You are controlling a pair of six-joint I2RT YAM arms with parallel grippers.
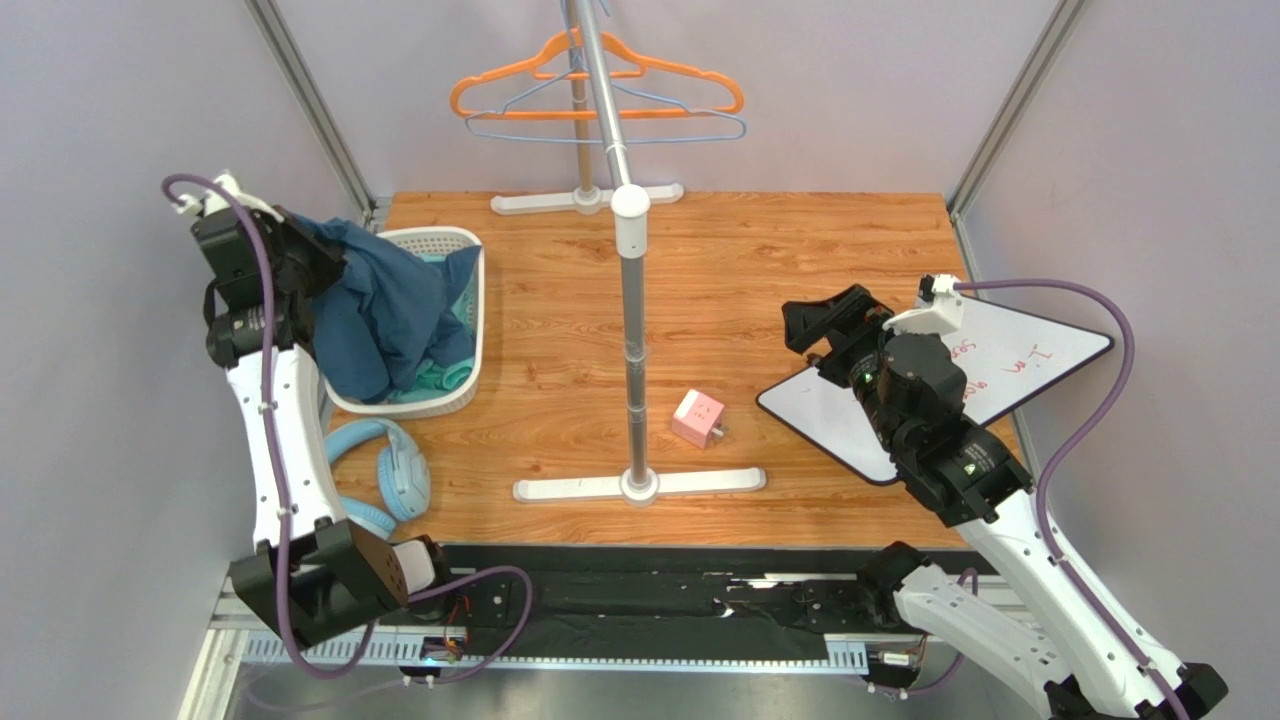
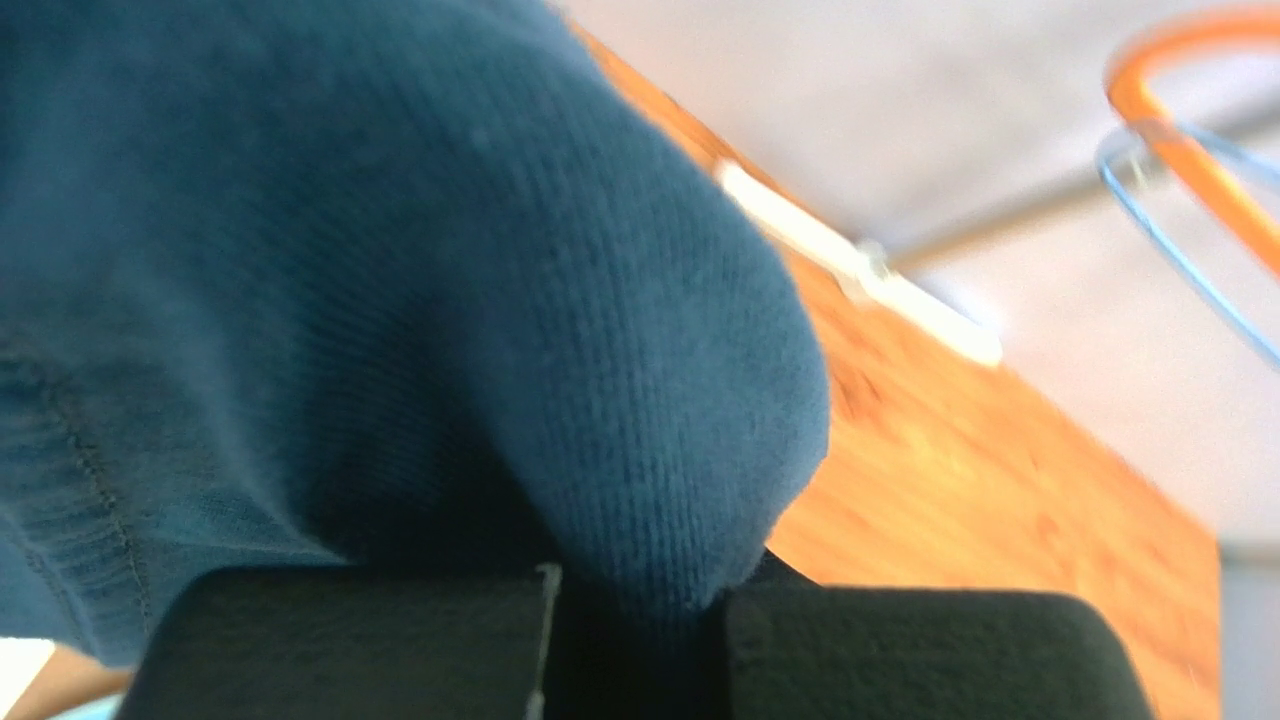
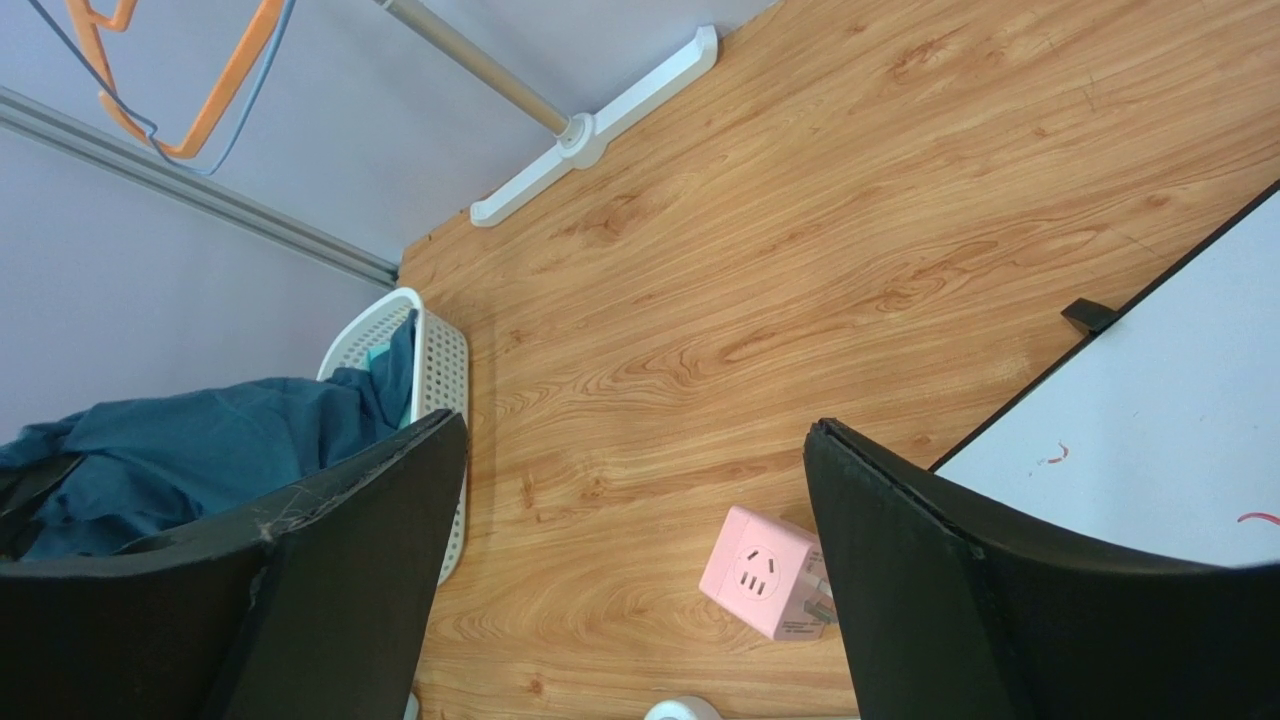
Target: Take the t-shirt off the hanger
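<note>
T-shirt (image 1: 383,308) overhead: clear of the hangers (image 1: 601,93), bunched over the basket (image 1: 436,236) at nine o'clock. Left wrist: left gripper (image 2: 631,638) pinches a fold. It looks soft and light, so I'd take a thick bunch. Right wrist: right gripper (image 3: 639,450) wide, empty, at three o'clock.

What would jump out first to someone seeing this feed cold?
The dark blue t-shirt stands out first: it is bunched up, pinched in the left fingers, and drapes into the white basket at the table's left. At the back, the orange hanger and blue hanger hang bare on the rack. On the right, the right fingers stand open and empty.
</note>
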